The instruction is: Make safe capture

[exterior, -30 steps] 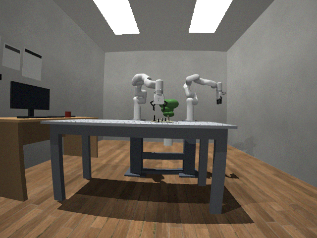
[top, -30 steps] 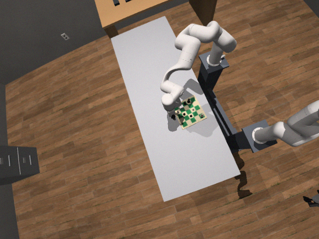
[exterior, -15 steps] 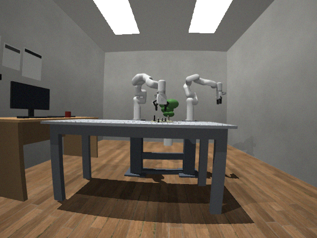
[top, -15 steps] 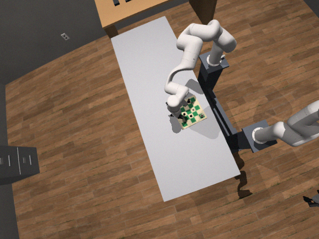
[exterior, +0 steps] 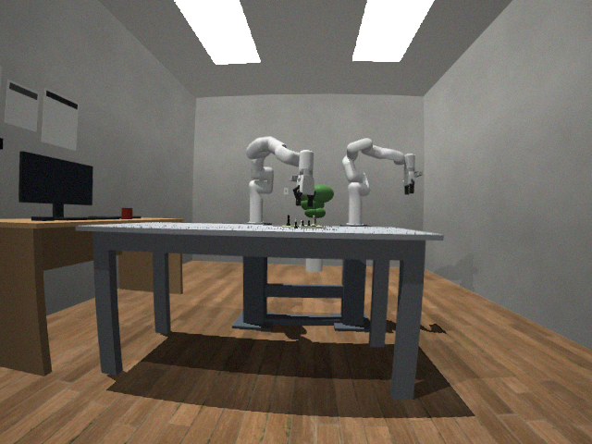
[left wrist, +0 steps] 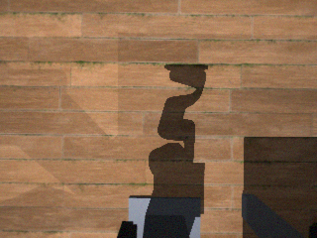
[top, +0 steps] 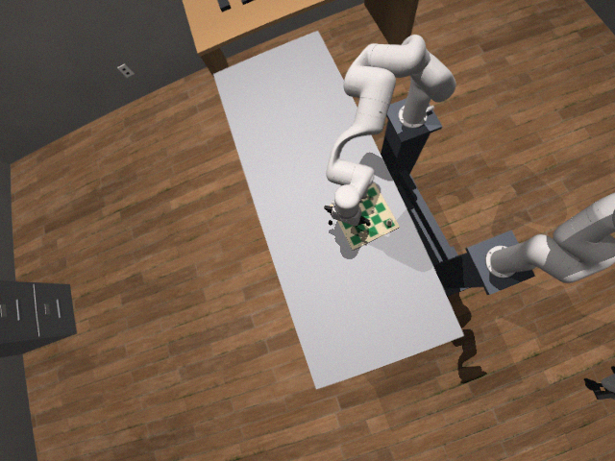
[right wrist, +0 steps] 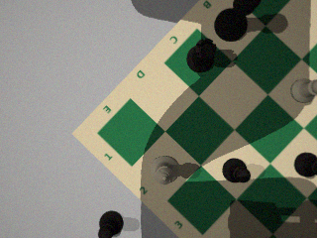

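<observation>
Black piece point(top: 330, 222) point(exterior: 296, 223) point(right wrist: 110, 223) stands on the worktop point(top: 293, 149) point(exterior: 191, 229) point(right wrist: 45, 74), just beside the chessboard point(top: 379, 231) point(right wrist: 199, 113); the right tool point(top: 347, 215) point(exterior: 303, 200), fully open and empty, hovers above. The left tool point(top: 602, 378) point(exterior: 410, 189), also wide open, holds nothing.
</observation>
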Motion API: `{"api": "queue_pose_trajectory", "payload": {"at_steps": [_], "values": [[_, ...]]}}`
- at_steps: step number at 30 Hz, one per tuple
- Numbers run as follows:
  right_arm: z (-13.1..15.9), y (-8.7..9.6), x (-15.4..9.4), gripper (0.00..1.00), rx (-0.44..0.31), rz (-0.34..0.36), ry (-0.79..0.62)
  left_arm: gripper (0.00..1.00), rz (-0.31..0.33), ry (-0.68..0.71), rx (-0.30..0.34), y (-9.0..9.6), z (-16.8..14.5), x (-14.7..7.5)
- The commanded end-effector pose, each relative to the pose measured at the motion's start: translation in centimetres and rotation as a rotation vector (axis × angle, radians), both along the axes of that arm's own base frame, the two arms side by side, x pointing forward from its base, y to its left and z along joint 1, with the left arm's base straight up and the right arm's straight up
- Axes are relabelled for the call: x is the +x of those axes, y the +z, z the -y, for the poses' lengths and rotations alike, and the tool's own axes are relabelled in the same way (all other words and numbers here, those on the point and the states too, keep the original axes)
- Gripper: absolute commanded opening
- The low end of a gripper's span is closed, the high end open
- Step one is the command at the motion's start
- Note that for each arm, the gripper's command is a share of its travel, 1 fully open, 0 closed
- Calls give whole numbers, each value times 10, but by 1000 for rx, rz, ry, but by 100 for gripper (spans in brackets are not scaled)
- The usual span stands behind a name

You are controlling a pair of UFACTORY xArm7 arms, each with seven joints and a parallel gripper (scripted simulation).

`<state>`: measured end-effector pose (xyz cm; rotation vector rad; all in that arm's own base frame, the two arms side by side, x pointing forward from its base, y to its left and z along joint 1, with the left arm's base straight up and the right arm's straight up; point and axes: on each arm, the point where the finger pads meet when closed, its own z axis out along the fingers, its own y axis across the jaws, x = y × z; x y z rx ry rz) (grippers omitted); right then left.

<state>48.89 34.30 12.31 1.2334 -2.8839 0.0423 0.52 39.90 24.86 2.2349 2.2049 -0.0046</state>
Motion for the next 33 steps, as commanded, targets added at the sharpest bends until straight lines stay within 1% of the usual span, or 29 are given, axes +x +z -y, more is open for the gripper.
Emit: {"api": "queue_pose_trajectory", "payload": {"at_steps": [1, 5, 7, 8, 11, 22, 24, 25, 33], "values": [[-7, 4, -10, 100, 4, -1, 167, 100, 1, 0, 4, 1, -1, 0], [-12, 5, -18, 100, 2, -4, 292, 100, 1, 0, 4, 1, -1, 0], [-12, 5, -18, 100, 2, -4, 292, 100, 1, 0, 4, 1, -1, 0], [-15, 6, -24, 100, 0, -5, 380, 100, 1, 0, 4, 1, -1, 0], [-18, 7, -29, 100, -1, -7, 454, 100, 1, 0, 4, 1, -1, 0], [-29, 10, -52, 100, -6, -15, 796, 100, 1, 0, 4, 1, -1, 0], [-29, 10, -52, 100, -6, -15, 796, 100, 1, 0, 4, 1, -1, 0], [-32, 11, -59, 100, -7, -17, 886, 100, 1, 0, 4, 1, -1, 0], [-39, 13, -74, 100, -8, -21, 1114, 100, 1, 0, 4, 1, -1, 0]]}}
